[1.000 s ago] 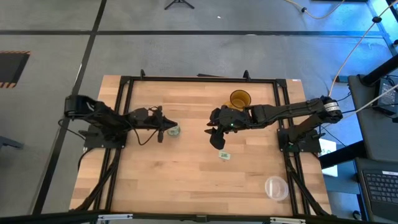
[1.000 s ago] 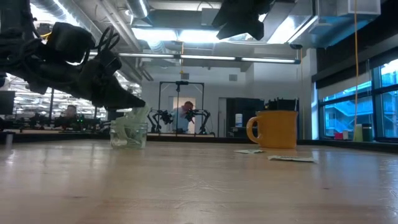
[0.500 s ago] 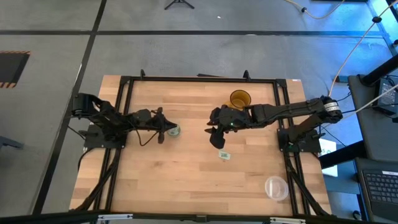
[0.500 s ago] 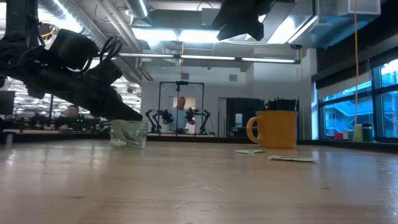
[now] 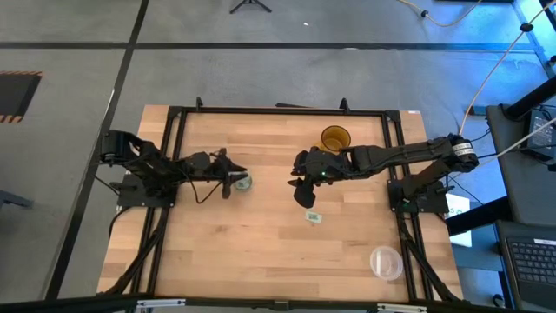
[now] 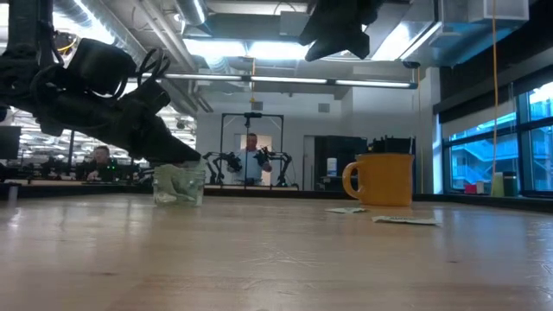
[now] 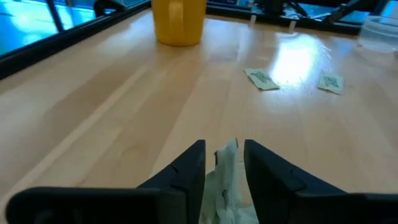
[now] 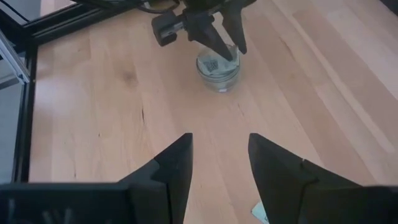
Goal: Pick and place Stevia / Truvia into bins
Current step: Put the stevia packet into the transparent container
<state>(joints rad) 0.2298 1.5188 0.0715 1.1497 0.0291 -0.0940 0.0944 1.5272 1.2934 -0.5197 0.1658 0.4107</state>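
Observation:
The small clear glass cup (image 5: 244, 183) stands left of the table's middle with white-and-green packets (image 8: 216, 64) inside. My left gripper (image 7: 224, 146) slants down from the table's left into the cup's mouth (image 6: 179, 173), fingers apart, with one packet (image 7: 227, 168) upright between them. Two more packets (image 7: 261, 78) (image 7: 331, 82) lie flat on the wood toward the right. One of them (image 5: 314, 217) shows in the high view just near of my right gripper (image 5: 304, 189). That gripper hovers open and high above the table (image 6: 337, 26), holding nothing. My left gripper has a finger on each side of the upright packet's top edge (image 7: 229, 149), with the packet's lower part down in the cup. A narrow gap shows on both sides, and I cannot tell whether either finger touches the packet or the cup's rim.
An amber mug (image 5: 335, 138) stands at the far side beside my right arm. A wider clear plastic container (image 5: 387, 262) sits near the front right corner. Bare wood lies between the cup and the loose packets. People show in the room beyond the table.
My left gripper has tipped down toward the glass cup. The packet it carried, seen above the rim a second ago, now stands inside the cup. My right gripper has stayed high over the table.

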